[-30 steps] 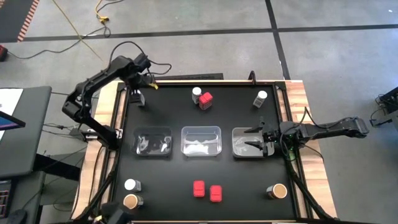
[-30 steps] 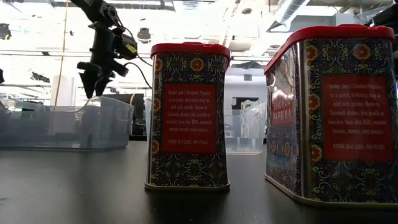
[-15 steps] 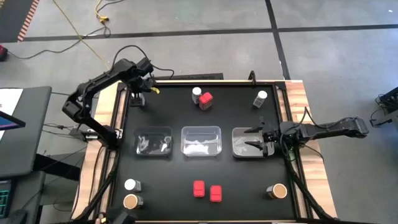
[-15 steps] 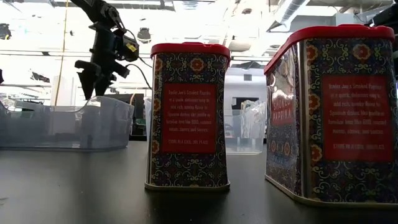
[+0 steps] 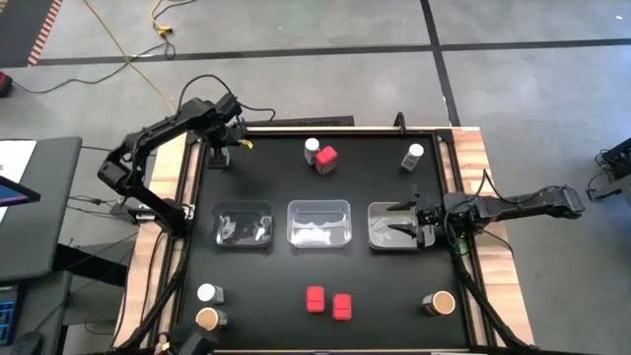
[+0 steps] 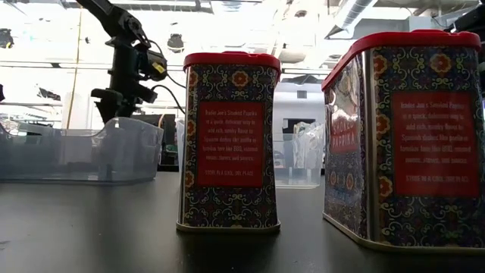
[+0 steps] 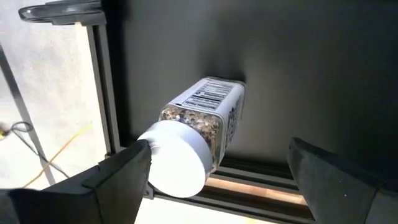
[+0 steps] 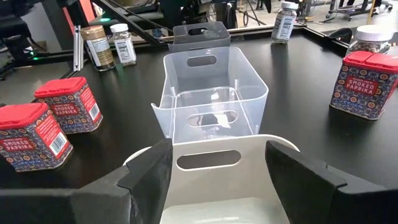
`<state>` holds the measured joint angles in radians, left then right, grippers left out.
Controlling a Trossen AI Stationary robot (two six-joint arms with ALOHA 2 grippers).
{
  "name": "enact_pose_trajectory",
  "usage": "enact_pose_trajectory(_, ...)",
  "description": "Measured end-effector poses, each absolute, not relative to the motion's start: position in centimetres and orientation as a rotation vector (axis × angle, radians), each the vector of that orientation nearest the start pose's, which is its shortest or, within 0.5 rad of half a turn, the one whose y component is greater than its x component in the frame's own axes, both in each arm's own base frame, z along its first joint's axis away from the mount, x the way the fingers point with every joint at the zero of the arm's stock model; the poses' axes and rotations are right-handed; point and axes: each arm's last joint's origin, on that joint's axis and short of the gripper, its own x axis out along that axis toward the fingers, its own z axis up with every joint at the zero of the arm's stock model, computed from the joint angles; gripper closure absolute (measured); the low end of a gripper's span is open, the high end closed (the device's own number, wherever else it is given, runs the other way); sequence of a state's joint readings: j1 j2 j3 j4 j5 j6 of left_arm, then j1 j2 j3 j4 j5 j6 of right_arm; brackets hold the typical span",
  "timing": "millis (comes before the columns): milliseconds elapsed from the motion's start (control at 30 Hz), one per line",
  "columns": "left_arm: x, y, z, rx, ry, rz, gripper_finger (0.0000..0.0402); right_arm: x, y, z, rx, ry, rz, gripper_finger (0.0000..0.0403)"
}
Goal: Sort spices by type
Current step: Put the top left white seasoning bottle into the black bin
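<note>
A clear jar with a white cap (image 7: 193,140) stands on the black table at its far left corner. My left gripper (image 5: 217,156) is open above it, one finger on each side of the cap in the left wrist view (image 7: 217,149). My right gripper (image 5: 402,223) is open and empty over the right clear tray (image 5: 380,237). Other spices stand on the table: a white-capped jar (image 5: 312,147) beside a red tin (image 5: 326,160), a white-capped jar (image 5: 413,155), two red tins (image 5: 328,303), a white-capped jar (image 5: 206,293), and two tan-topped jars (image 5: 207,318) (image 5: 442,303). My left gripper comes at the jar from above, pointing almost straight down. One finger (image 7: 124,177) shows right against the edge of the white cap (image 7: 163,163), and the other (image 7: 329,174) stands clear of the jar. I cannot tell whether the near finger touches the cap.
Three clear trays stand in a row across the table's middle: left (image 5: 244,226), middle (image 5: 319,223), right. A raised rail (image 7: 261,180) runs along the table's edge just beside the jar. In the low view, the two red tins (image 6: 231,140) (image 6: 409,144) stand close to the camera.
My left gripper has come down a little toward the far left corner and has turned slightly. It stays open. My right gripper has kept still over the right tray.
</note>
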<state>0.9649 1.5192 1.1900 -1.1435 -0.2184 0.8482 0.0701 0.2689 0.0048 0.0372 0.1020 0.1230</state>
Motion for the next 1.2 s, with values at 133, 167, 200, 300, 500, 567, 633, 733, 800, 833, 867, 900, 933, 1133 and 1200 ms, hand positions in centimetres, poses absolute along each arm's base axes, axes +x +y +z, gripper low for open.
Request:
enact_pose_trajectory(133,14.7,22.1,24.9,0.042,1.684,0.293,0.0042,11.2,0.5,14.6,0.103,0.224,-0.046,0.0117)
enact_pose_trajectory(167,14.7,22.0,24.9,0.026,1.693,0.295,0.0042,11.2,0.5,14.6,0.103,0.224,-0.045,0.0117)
enact_pose_trajectory(200,14.7,21.9,24.9,0.015,1.703,0.293,0.0042,11.2,0.5,14.6,0.103,0.224,-0.046,0.0117)
enact_pose_trajectory(300,14.8,21.6,24.9,0.0,1.709,0.296,0.0042,11.2,0.5,14.6,0.103,0.224,-0.046,0.0117)
enact_pose_trajectory(500,15.1,21.4,25.1,0.005,1.721,0.292,0.0042,11.2,0.5,14.6,0.103,0.224,-0.045,0.0117)
enact_pose_trajectory(567,15.3,21.3,25.4,-0.001,1.719,0.29,0.0042,11.2,0.5,14.6,0.103,0.224,-0.046,0.0117)
enact_pose_trajectory(633,15.4,21.5,25.8,0.003,1.708,0.301,0.0042,11.2,0.5,14.6,0.103,0.224,-0.046,0.0117)
enact_pose_trajectory(733,15.6,21.7,26.5,0.023,1.687,0.316,0.0042,11.2,0.5,14.6,0.103,0.224,-0.046,0.0117)
enact_pose_trajectory(800,15.5,21.8,26.5,0.038,1.689,0.306,0.0042,11.2,0.5,14.6,0.103,0.224,-0.045,0.0117)
enact_pose_trajectory(833,15.5,21.8,26.5,0.04,1.692,0.302,0.0042,11.2,0.5,14.6,0.103,0.224,-0.046,0.0117)
enact_pose_trajectory(867,15.4,21.9,26.5,0.039,1.692,0.302,0.0042,11.2,0.5,14.6,0.103,0.224,-0.046,0.0117)
enact_pose_trajectory(900,15.3,21.9,26.5,0.036,1.693,0.305,0.0042,11.2,0.5,14.6,0.103,0.224,-0.045,0.0117)
enact_pose_trajectory(933,15.2,22.0,26.5,0.034,1.693,0.308,0.0042,11.2,0.5,14.6,0.103,0.224,-0.046,0.0117)
enact_pose_trajectory(1133,14.3,22.7,26.5,0.022,1.689,0.332,0.0042,11.2,0.5,14.6,0.103,0.224,-0.046,0.0117)
enact_pose_trajectory(1200,14.1,22.9,26.5,0.012,1.688,0.341,0.0042,11.2,0.5,14.6,0.103,0.224,-0.046,0.0117)
